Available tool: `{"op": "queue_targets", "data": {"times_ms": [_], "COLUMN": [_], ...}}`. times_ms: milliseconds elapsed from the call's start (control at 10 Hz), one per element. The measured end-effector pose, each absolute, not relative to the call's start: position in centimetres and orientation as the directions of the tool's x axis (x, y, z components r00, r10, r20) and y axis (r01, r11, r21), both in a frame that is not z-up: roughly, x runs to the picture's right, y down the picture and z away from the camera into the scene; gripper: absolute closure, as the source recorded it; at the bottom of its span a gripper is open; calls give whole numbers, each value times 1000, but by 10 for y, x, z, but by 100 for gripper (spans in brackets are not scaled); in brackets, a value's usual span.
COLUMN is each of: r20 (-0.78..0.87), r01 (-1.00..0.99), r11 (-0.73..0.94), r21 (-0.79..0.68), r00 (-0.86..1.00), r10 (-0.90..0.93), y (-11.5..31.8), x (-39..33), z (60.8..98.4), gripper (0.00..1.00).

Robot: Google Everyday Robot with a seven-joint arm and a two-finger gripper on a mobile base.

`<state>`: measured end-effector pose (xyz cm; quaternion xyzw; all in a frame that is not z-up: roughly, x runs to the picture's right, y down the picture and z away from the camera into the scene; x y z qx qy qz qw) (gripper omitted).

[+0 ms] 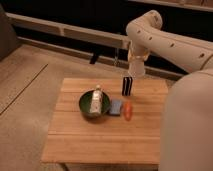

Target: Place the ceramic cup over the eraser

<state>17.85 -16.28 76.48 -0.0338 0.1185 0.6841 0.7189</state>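
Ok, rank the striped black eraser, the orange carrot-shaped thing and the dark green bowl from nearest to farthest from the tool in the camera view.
The tool hangs above the table's far right, shut on the cream ceramic cup.
1. Striped black eraser: upright just below the tool.
2. Orange carrot-shaped thing: nearer the camera, right of centre.
3. Dark green bowl: farthest, toward the left.

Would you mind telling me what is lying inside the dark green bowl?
A white bottle lies tilted in the bowl, hiding the bottom beneath it. The gripper holds the ceramic cup above the eraser.
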Motion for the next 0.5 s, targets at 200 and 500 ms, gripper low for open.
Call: {"op": "queue_targets", "data": {"times_ms": [200,500], "r20": [-204,-197], "r01": [-995,-999], "r11": [48,23], "r21": [82,40], "r00": [31,14], "r10": [978,980], "y": [-162,-156], "x": [170,163], "z": [772,781], "gripper": [100,100]}}
